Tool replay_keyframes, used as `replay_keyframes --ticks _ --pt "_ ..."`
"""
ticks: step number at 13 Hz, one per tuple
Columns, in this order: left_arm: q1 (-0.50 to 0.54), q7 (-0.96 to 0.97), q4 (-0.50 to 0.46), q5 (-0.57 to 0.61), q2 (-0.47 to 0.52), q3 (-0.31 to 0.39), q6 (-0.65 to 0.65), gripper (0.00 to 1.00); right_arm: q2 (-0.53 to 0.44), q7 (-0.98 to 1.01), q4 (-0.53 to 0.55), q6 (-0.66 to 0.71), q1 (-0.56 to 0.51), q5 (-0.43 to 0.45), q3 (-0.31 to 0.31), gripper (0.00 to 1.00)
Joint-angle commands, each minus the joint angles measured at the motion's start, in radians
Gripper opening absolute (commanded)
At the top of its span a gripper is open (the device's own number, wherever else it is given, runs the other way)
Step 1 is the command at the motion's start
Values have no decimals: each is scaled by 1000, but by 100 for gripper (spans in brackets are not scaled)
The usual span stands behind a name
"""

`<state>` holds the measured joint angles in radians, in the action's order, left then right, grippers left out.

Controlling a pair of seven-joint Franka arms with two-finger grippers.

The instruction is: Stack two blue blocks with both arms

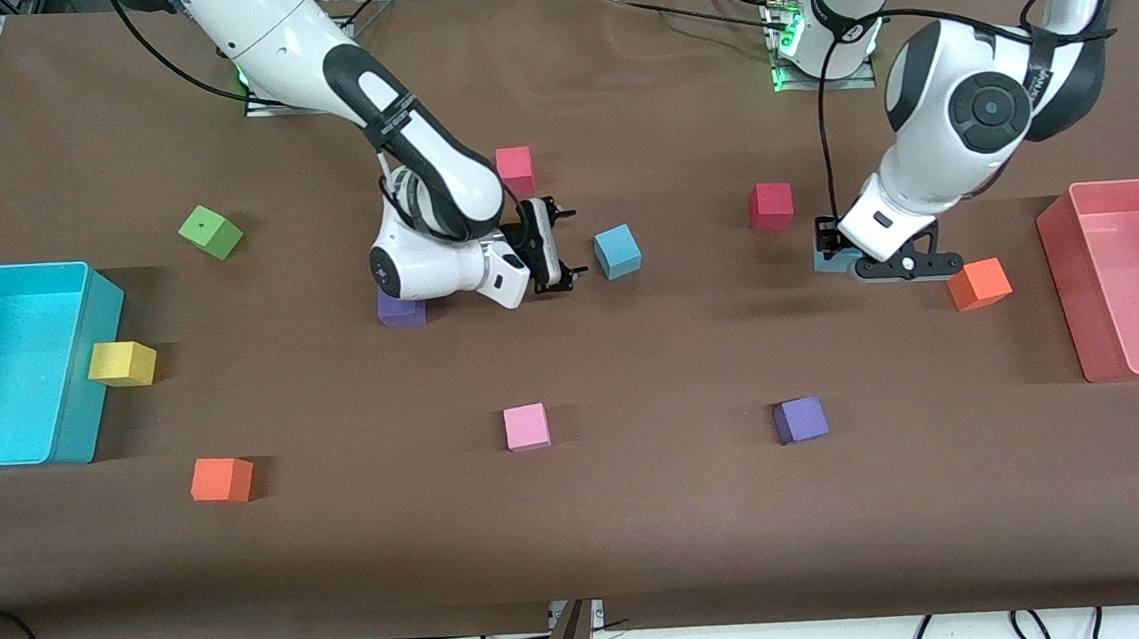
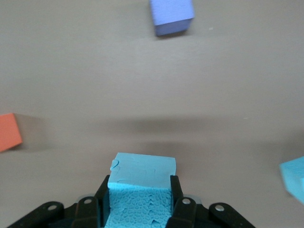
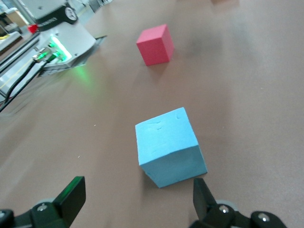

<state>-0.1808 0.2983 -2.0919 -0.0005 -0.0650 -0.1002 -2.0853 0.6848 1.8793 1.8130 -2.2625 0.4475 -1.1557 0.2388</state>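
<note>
Blue block (image 2: 142,183) in left gripper (image 2: 141,199)

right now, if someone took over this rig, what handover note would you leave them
Left gripper: fingers shut on one blue block, well above the table beside an orange cube, toward the left arm's end.
Right gripper: fingers open, empty, low by the table middle, lined up on the second blue block, not touching it.
Done: first block gripped and lifted off the table.
Left: right arm grips its block or leaves it as the base, one block goes on top of the other, release.
Ignore the purple cubes.
</note>
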Motion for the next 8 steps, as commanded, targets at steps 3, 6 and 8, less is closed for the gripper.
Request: replay_keyframes --ticks 3,6,8 --pt "-51 253 50 -9 -2 -98 47 0 -5 138 48 17 -39 -75 19 100" --pt "-109 398 93 -12 -51 -127 47 0 38 179 42 17 -36 -179 31 100" --pt "-138 493 121 -10 -85 -153 42 0 36 181 37 20 -36 -191 31 100"
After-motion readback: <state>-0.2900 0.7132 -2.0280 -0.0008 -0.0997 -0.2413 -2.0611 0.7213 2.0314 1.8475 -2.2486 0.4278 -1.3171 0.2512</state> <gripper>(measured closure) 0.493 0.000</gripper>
